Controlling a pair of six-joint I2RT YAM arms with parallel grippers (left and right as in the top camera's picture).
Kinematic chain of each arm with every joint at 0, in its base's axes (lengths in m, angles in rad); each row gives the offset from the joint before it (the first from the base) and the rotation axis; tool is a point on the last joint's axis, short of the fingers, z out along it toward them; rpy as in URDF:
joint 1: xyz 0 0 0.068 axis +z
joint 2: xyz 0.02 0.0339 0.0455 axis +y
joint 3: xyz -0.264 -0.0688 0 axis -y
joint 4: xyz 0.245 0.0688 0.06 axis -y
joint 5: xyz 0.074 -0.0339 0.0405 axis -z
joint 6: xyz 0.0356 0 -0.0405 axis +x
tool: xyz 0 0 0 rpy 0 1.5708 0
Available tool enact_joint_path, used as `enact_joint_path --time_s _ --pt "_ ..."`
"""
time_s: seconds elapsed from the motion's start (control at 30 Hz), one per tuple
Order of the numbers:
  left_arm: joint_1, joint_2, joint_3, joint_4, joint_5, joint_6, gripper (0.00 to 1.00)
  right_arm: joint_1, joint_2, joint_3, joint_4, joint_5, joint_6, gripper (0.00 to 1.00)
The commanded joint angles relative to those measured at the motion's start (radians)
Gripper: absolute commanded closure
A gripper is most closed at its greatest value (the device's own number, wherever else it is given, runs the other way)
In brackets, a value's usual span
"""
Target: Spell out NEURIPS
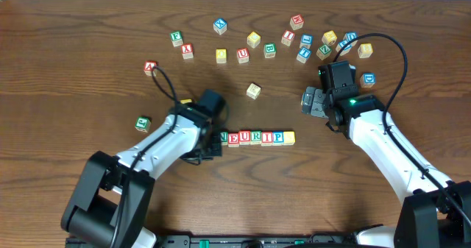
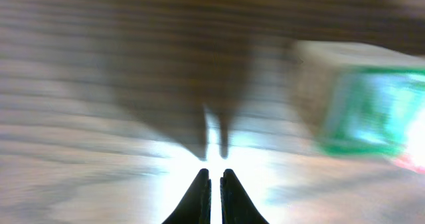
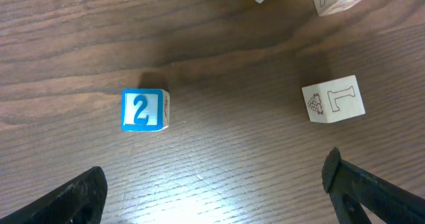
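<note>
— So, where is our row of cubes (image 1: pixel 256 137)?
— We see it low in the middle of the table (image 1: pixel 88 27). It lies in one straight line that runs from left to right in the view from above. The cubes touch side by side.
— Can we read it?
— We read E, U, R, I, P, and the letters stand the right way up for us. The green N cube (image 1: pixel 224 137) at the left end is half hidden. The yellow cube (image 1: pixel 289 137) at the right end is too small to read.
— What about the left claw (image 1: pixel 215 141)?
— It sits right at the N end. Its camera is blurry, but its tips (image 2: pixel 198 197) are pressed together with nothing between them.
— And the right claw (image 1: pixel 307 101)?
— It is spread wide and holds nothing. It is up and to the right of the row, well apart from it. Under it we read a blue 2 cube (image 3: pixel 143 110) and an L cube (image 3: pixel 334 99) with grapes drawn beside the letter.
— Any more?
— A loose bunch of cubes (image 1: pixel 269 50) lies at the far side.
</note>
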Motion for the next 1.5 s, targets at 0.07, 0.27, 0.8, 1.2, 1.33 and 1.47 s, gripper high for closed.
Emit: enact_joint_path --time_s 0.07,0.27,0.8,1.2,1.33,1.47 --pt "-0.077 -0.023 0.074 0.014 0.051 -0.006 0.92 -0.005 0.003 0.018 0.006 0.016 -0.023 0.01" --pt "-0.089 -0.023 0.095 0.017 0.052 -0.008 0.93 -0.005 0.003 0.018 0.006 0.016 -0.029 0.01" --pt "-0.097 -0.023 0.095 -0.053 0.071 -0.018 0.92 -0.005 0.003 0.018 0.029 0.016 -0.038 0.01" --pt "-0.171 -0.023 0.095 -0.007 0.067 -0.035 0.93 -0.005 0.003 0.018 0.040 0.016 -0.046 0.01" --pt "-0.171 -0.023 0.095 -0.001 0.067 -0.037 0.92 -0.005 0.003 0.018 0.040 0.016 -0.049 0.01" --pt "-0.171 -0.023 0.095 0.003 0.063 -0.037 0.92 -0.005 0.003 0.018 0.040 0.016 -0.048 0.01"
